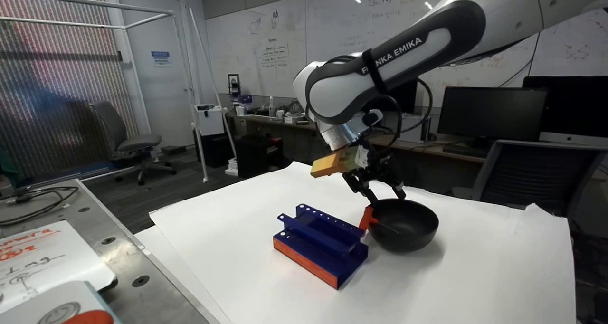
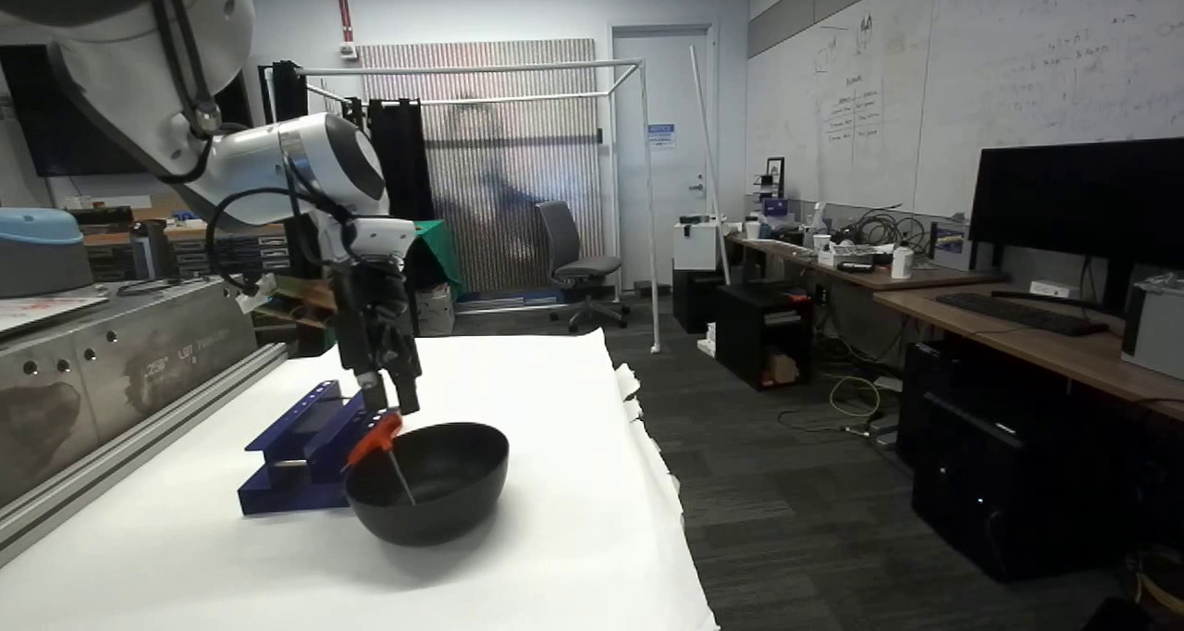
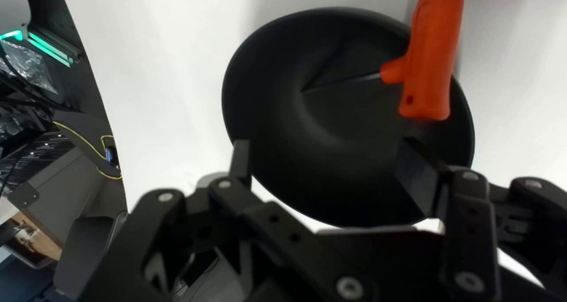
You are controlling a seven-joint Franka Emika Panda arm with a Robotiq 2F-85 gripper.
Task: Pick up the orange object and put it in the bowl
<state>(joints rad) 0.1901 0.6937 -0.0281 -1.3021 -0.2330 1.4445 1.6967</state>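
The orange object is a T-handled tool with an orange-red handle [image 1: 366, 218] and a thin metal shaft. Its handle rests on the rim of the black bowl [image 1: 411, 236], and its shaft slants down into the bowl. The handle also shows in an exterior view [image 2: 377, 439] and in the wrist view [image 3: 432, 54], where the bowl [image 3: 274, 116] is under the fingers. My gripper [image 1: 387, 198] is above the bowl, near the handle, fingers apart with nothing between them. It also shows in an exterior view [image 2: 391, 402] and in the wrist view [image 3: 325, 164]. The handle is outside the jaws.
A blue slotted rack [image 1: 323, 238] with an orange-red base side stands close beside the bowl, near the orange handle; it also shows in an exterior view [image 2: 301, 474]. White paper [image 1: 228, 233] covers the table. A metal bench [image 2: 166, 335] runs along one side.
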